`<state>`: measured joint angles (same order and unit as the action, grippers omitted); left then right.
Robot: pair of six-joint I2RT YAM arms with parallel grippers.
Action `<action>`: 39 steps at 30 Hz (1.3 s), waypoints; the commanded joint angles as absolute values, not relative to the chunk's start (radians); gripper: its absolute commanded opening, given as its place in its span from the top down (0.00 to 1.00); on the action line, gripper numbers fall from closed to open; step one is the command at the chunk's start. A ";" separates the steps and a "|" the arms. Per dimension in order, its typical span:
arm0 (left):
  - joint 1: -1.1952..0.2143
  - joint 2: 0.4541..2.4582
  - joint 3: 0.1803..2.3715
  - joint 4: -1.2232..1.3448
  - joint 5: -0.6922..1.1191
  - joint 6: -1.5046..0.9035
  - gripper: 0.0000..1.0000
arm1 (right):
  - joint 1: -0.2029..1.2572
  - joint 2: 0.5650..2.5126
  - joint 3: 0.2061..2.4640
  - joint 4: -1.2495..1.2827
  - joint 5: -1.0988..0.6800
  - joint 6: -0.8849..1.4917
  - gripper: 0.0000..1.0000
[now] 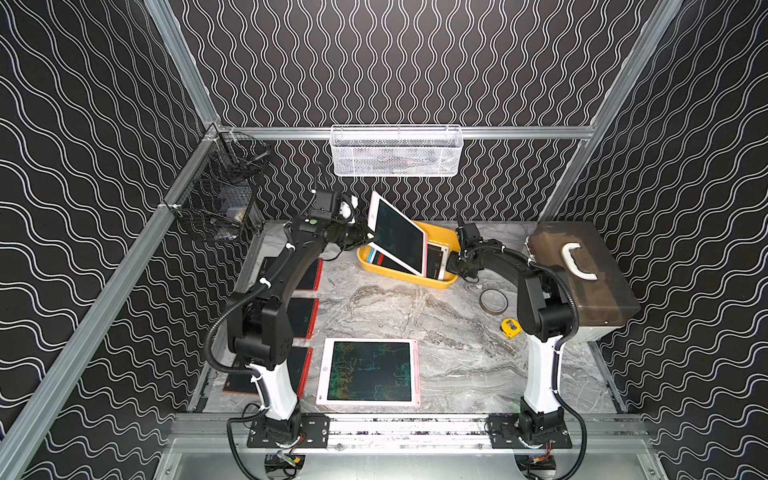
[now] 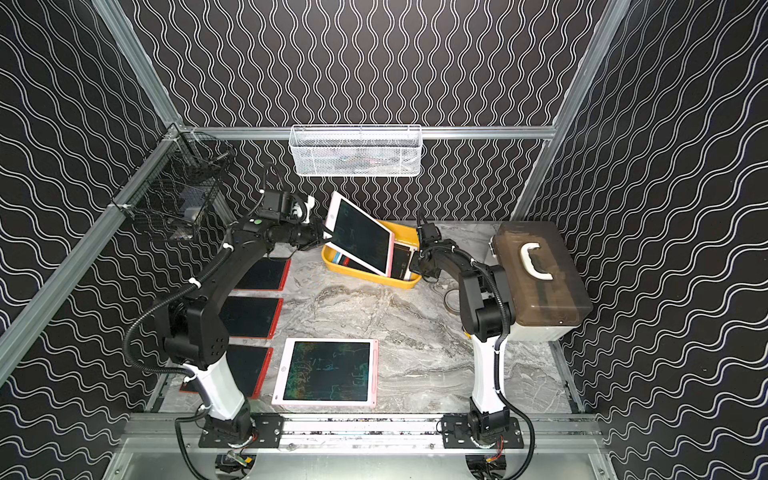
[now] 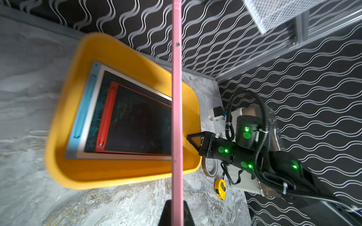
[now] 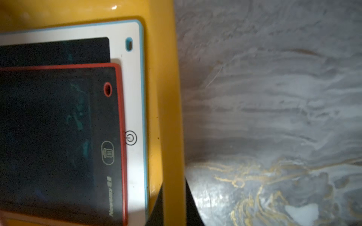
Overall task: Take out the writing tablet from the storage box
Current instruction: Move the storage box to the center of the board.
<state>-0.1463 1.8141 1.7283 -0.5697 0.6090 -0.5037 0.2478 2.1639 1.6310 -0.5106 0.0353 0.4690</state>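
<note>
Left gripper (image 1: 371,240): fingers pinching the pink writing tablet (image 1: 397,232) on its thin edge, near one corner. In the left wrist view the pink edge runs straight out from between them. The tablet is steeply tilted, high corner toward the back wall, low end over the yellow storage box (image 1: 401,277). Top views too cramped to say whether the low corner has cleared the rim or rests inside.

Right gripper (image 4: 170,205): fingers pressed onto the box's rim, one on each side, pulling the box across the table (image 1: 415,316).

In the box: a red-framed tablet (image 3: 135,121) lying on a white, blue-edged tablet (image 3: 82,109).

Risks, as I judge them:
- The hold is small and far off the tablet's centre. Its weight may pivot it in the fingers, or it may slide out and drop on the two below.
- The low corner may hook the rim on the way out. Only the right hold keeps the box from being dragged along with it.
- Landing room is narrow: another pink tablet (image 1: 368,371) and red tablets (image 2: 264,274) already lie on the table.
</note>
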 commanded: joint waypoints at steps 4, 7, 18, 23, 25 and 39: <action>-0.094 1.733 1.729 -0.547 0.654 -0.510 1.00 | 0.209 2.250 1.728 -0.590 0.118 0.353 0.98; -0.073 1.703 1.716 -0.551 0.661 -0.509 1.00 | 0.185 2.302 1.810 -0.608 0.134 0.266 0.98; -0.034 1.666 1.690 -0.547 0.692 -0.512 1.00 | 0.115 2.401 1.986 -0.721 0.187 0.008 0.98; -0.032 1.667 1.680 -0.535 0.703 -0.520 1.00 | 0.055 2.368 1.936 -0.715 0.242 -0.032 0.98; -0.032 1.663 1.671 -0.529 0.708 -0.524 1.00 | 0.029 2.353 1.919 -0.712 0.265 -0.044 0.98; -0.032 1.603 1.600 -0.504 0.734 -0.546 1.00 | -0.036 2.265 1.976 -0.694 0.181 -0.007 0.48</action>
